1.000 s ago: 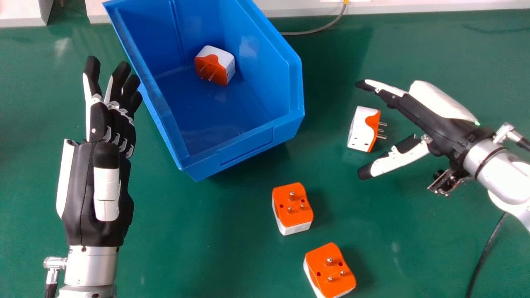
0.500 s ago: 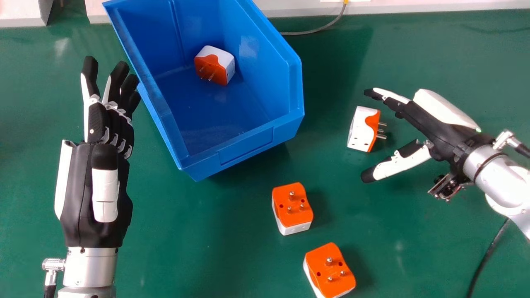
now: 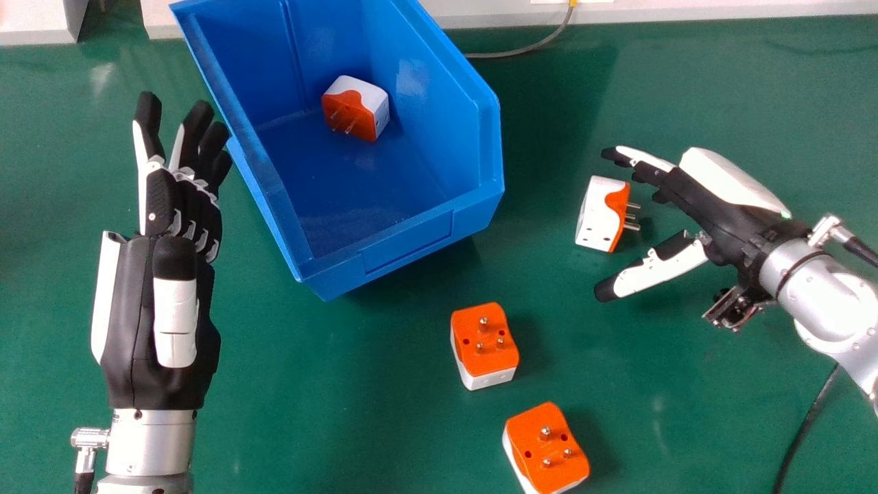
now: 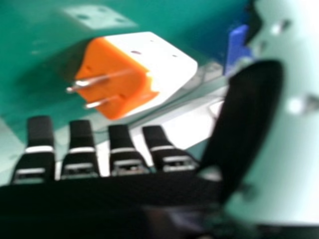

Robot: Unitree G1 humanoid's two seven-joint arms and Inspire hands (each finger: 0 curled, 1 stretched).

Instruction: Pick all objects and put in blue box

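Tabletop (image 3: 370, 412), glossy green, meets a pale ledge (image 3: 686, 12) on the far side; right hand (image 3: 724, 206) is spread beside the rightmost adapter (image 3: 595, 216), relaxed left hand (image 3: 130, 309) left of the blue box (image 3: 405, 250).

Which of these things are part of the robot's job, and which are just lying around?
Part of the job:
- blue box
- boxed plug adapter
- sideways adapter by the right hand
- middle adapter, prongs up
- nearest adapter, prongs up

Just lying about:
- thin grey cable beyond the box
- dark cable near the right forearm
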